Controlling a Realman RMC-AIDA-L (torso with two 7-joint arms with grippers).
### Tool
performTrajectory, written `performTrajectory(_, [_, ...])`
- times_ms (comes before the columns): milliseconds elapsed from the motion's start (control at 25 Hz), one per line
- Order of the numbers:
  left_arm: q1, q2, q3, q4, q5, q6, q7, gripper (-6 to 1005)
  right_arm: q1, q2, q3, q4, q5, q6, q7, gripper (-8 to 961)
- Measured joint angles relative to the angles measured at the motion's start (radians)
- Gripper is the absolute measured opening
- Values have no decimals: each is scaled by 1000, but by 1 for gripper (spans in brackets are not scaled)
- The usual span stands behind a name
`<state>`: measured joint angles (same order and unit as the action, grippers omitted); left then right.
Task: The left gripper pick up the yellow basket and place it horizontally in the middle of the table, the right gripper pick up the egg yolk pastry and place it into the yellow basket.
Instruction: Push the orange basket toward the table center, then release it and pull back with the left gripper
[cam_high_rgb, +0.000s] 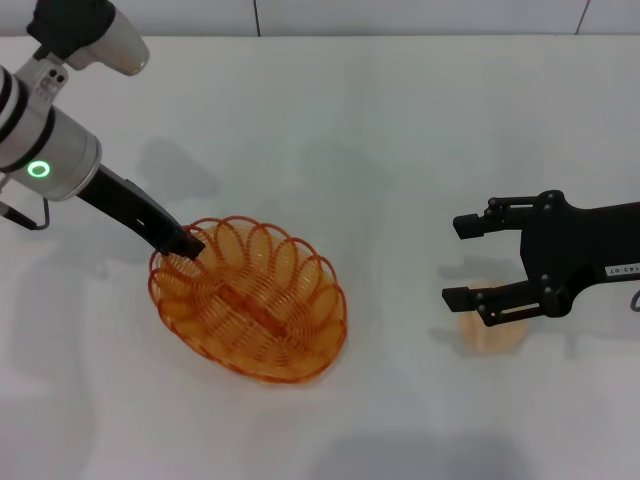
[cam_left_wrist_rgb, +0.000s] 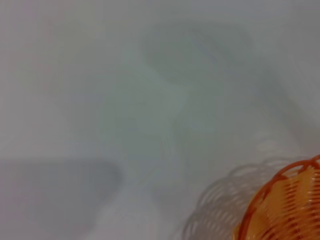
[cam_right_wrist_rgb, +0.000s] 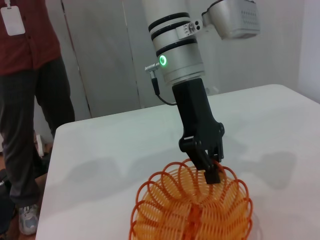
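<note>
The left claw (cam_high_rgb: 187, 243) is closed on the rim of the yellow basket (cam_high_rgb: 250, 298), whose long axis lies diagonally on the surface (cam_high_rgb: 380, 120); the open right claw (cam_high_rgb: 462, 262) hovers over the pastry (cam_high_rgb: 492, 330).

white table (cam_high_rgb: 400, 120), yellow basket (cam_high_rgb: 250, 300) resting left-centre, egg yolk pastry (cam_high_rgb: 492, 335) right

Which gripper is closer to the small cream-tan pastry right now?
Right. The right gripper hangs open directly over the small cream-tan egg yolk pastry; the left gripper is far across the white table, at the orange-yellow wire basket rim.
</note>
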<state>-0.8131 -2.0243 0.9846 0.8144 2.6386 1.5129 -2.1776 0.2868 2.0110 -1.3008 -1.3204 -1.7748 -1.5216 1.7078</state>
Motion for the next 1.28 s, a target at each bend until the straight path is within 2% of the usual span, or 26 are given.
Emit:
performTrajectory(400, [48, -7, -26, 183, -76, 91, -115, 92, 2, 0, 2, 3, 0, 7, 3, 812])
performTrajectory(920, [38, -22, -34, 184, -109, 96, -248, 78, 0, 0, 2, -6, 0, -7, 20, 812])
performTrajectory(1280, [64, -31, -38, 167, -131, 0, -390, 81, 5, 0, 0, -7, 0, -18, 21, 812])
